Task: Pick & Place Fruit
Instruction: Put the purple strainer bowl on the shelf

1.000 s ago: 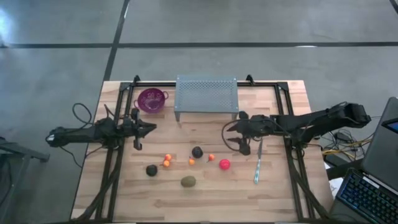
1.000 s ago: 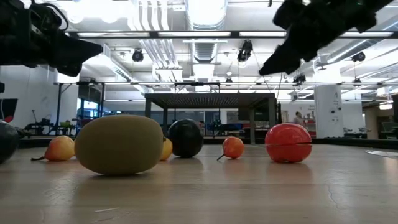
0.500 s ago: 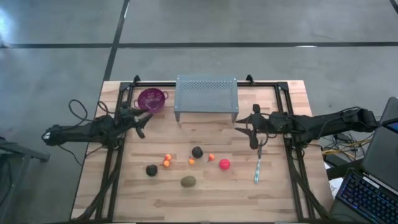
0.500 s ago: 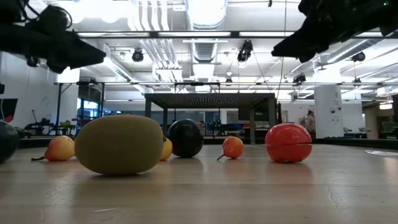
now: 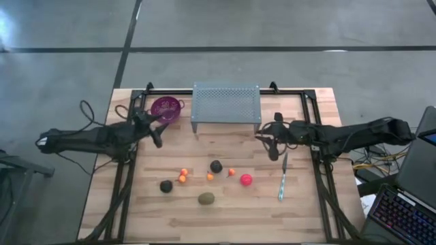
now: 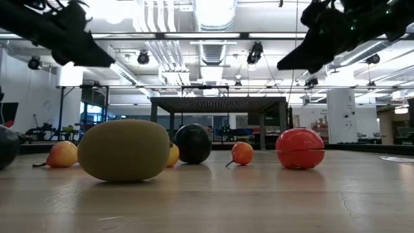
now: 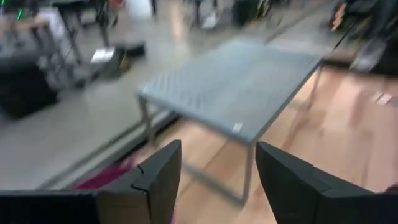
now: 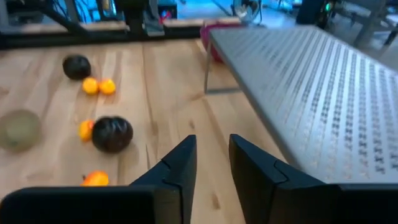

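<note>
The fruit lies on the wooden table near its middle: two dark balls, an olive-green oval, a red ball and several small orange ones. Each rests on the tabletop. My left gripper hovers at the left beside the purple colander; it is open and holds nothing. My right gripper hovers at the right near the grey shelf's corner. Its fingers stand a little apart with nothing between them. Both grippers are well above and away from the fruit.
A grey perforated metal shelf stands on legs at the far middle. A slim teal stick lies at the right of the fruit. Black frame rails run along both sides of the table. Bare wood lies in front of the fruit.
My left gripper has risen and swung toward the far edge, up beside the colander, and its nose has tipped up. My right gripper has moved a little toward the table's far edge and its fingers have come closer together. The fruit has not moved.
</note>
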